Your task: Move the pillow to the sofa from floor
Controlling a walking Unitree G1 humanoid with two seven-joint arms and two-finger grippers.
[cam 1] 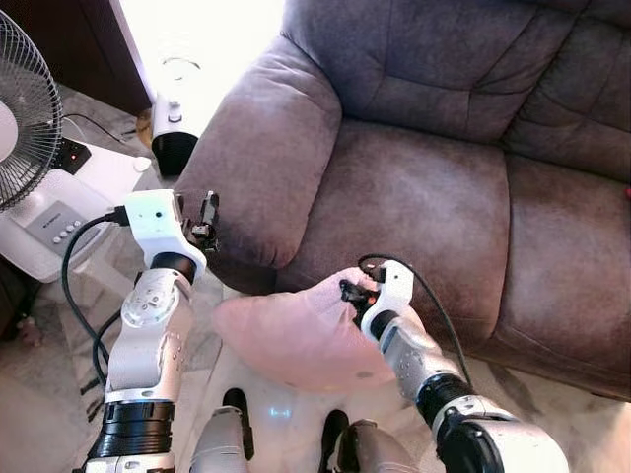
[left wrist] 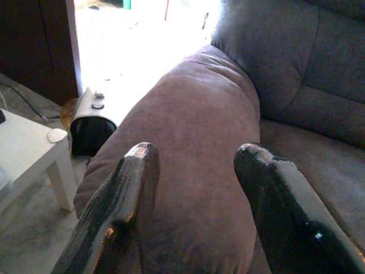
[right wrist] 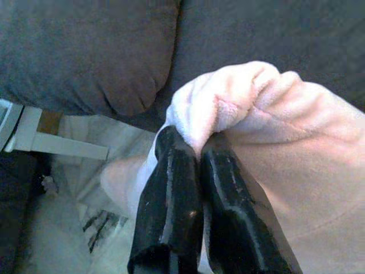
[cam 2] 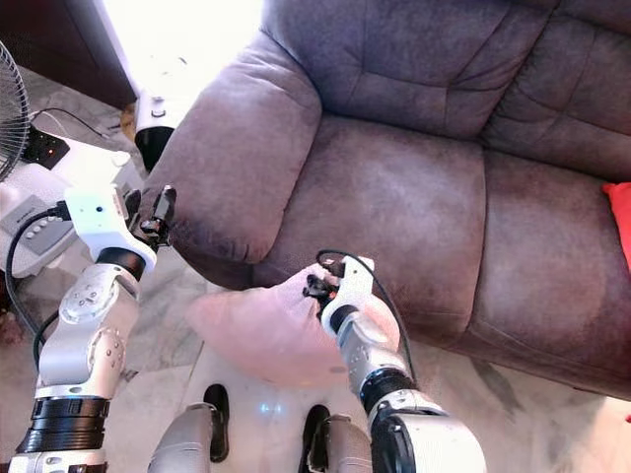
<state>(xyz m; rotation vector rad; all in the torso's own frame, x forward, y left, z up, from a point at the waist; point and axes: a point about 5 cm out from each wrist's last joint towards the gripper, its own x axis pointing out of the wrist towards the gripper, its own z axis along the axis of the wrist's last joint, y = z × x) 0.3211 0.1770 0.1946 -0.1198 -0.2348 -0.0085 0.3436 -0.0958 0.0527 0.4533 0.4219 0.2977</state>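
Observation:
A soft pink pillow (cam 1: 286, 335) hangs in front of the grey-purple sofa (cam 1: 414, 197), lifted off the floor by its upper corner. My right gripper (cam 1: 353, 291) is shut on that corner; in the right wrist view the two black fingers (right wrist: 171, 194) pinch a fold of the pink pillow (right wrist: 285, 148). My left gripper (cam 1: 209, 219) is raised beside the sofa's armrest (cam 1: 258, 158), open and holding nothing. The left wrist view shows its fingers (left wrist: 128, 194) spread before the armrest (left wrist: 194, 131).
A white side table (cam 1: 89, 182) with a fan (cam 1: 20, 118) and a power strip stands to the left. A white and black appliance (cam 1: 173, 123) sits on the floor behind the armrest. A red cushion (cam 2: 619, 222) lies at the sofa's right edge.

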